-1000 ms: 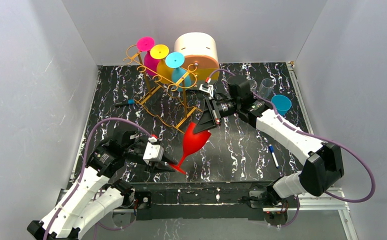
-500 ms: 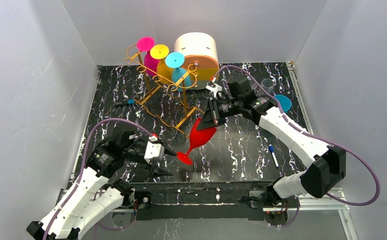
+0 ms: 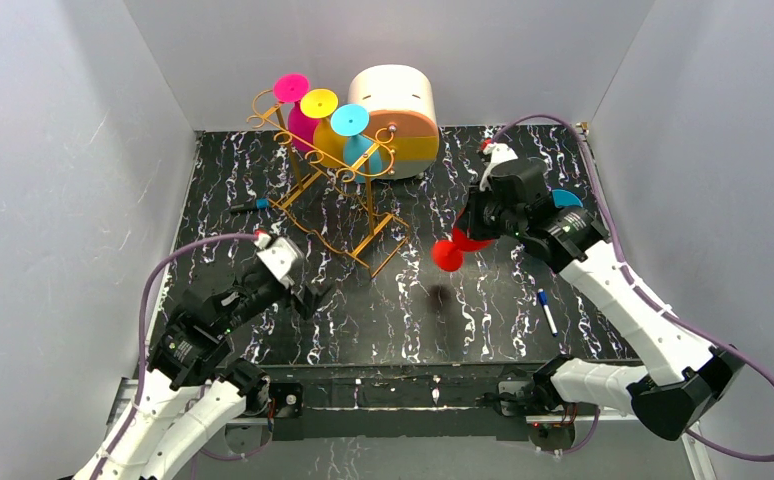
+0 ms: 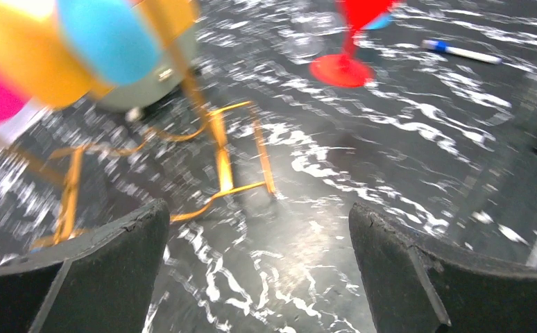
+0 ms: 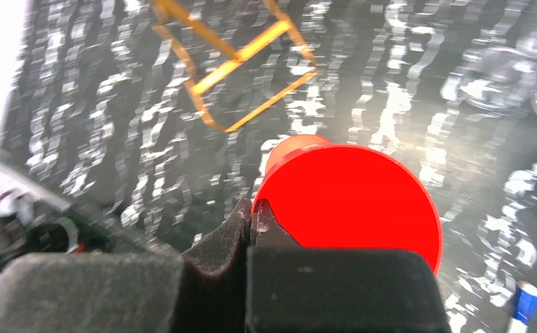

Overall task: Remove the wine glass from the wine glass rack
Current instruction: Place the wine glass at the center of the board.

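Note:
The red wine glass hangs tilted above the table right of centre, clear of the orange-gold wine glass rack. My right gripper is shut on the rim of its bowl. In the right wrist view the red bowl fills the space beside my right gripper, whose jaws pinch its wall. My left gripper is open and holds nothing, high above the table near the rack. The left wrist view shows the glass's foot far ahead of my left gripper.
Pink, yellow and cyan glasses hang on the rack. A white-and-orange round box stands behind it. A blue cup sits behind the right arm. Pens lie at the right and left.
My left gripper opened, let go of the red glass's foot and drew back to the left. My right gripper carried the glass to the right, away from the rack.

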Robot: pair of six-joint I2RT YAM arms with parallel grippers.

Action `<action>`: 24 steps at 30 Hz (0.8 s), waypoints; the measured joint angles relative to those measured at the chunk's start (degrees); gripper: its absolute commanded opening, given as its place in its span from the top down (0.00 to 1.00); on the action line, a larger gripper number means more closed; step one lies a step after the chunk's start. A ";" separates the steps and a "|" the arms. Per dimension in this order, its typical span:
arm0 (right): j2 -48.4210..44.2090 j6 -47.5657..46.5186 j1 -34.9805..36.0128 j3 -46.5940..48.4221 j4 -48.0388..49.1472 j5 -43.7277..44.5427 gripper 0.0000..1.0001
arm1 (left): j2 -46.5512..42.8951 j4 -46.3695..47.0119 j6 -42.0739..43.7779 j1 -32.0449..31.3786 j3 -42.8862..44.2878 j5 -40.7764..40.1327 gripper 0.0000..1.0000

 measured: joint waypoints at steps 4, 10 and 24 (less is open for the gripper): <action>1.64 -1.49 -0.02 -0.87 -3.76 11.74 0.99 | 0.28 -1.16 -6.21 0.07 0.44 -15.32 0.02; 4.17 -5.46 -0.04 -0.92 -7.06 23.19 0.99 | 0.68 -6.99 -12.22 0.07 3.34 -27.69 0.02; 8.72 -8.22 -7.96 -3.32 -1.01 20.24 0.99 | 4.68 -13.31 -20.74 0.04 5.84 -33.11 0.02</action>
